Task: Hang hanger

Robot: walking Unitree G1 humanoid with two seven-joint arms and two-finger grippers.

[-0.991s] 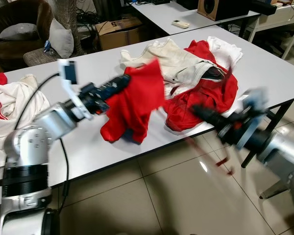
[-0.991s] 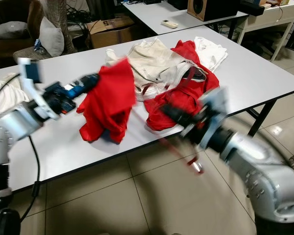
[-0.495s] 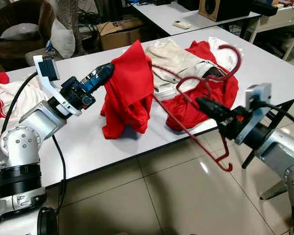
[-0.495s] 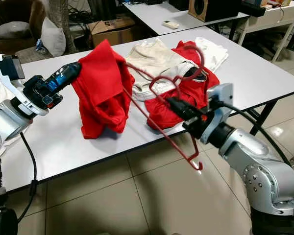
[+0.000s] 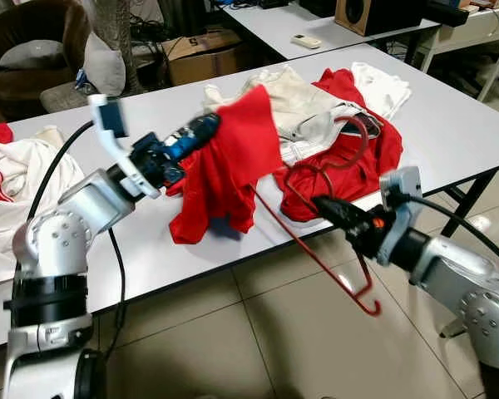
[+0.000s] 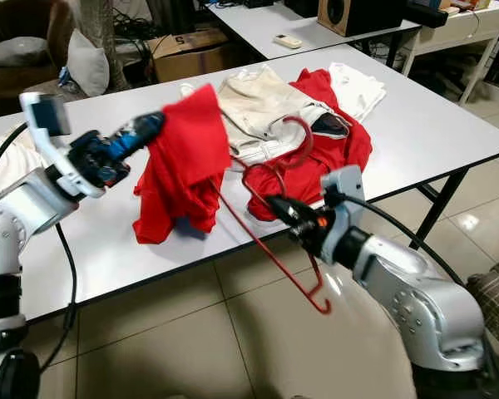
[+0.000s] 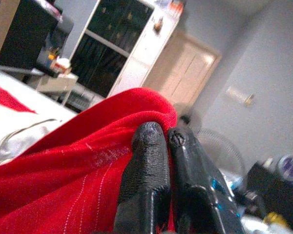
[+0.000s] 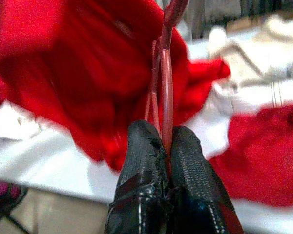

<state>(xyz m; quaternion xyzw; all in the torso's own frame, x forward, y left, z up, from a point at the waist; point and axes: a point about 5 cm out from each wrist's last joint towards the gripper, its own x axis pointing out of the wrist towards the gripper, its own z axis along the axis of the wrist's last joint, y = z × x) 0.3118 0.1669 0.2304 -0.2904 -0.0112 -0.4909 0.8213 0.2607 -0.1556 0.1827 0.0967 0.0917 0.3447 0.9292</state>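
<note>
**Hanger and garment both held; insertion of hanger into garment in hand**

The left end effector (image 5: 206, 127) is observed raised over the desk (image 5: 449, 108), its two fingers pressed together on a fold at the top of a red garment (image 5: 229, 170). The garment hangs from that pinch, its lower edge resting on the desk surface near the front edge. The left wrist view confirms the fabric is caught between the closed fingers (image 7: 146, 165).

The right end effector (image 5: 326, 208) is positioned in front of the desk edge, clamped on a red hanger (image 5: 316, 241) at the neck region below the hook. The hook curves up over the pile of red and cream clothes (image 5: 324, 116) lying on the desk; one long arm of the hanger runs up toward the held garment and its tip is at or just inside the cloth, though actual entry cannot be confirmed. The other arm points down and out over the tiled floor (image 5: 233, 349).

Assessment: the step is judged to be threading the hanger into the garment. It is recommended that the garment be kept lifted so an opening is presented, and that the hanger arm be guided along its own length rather than swung. The thin pinch on the fabric is judged liable to slip if the hanger drags sideways. Snagging of the hook on the pile behind is to be avoided.
</note>
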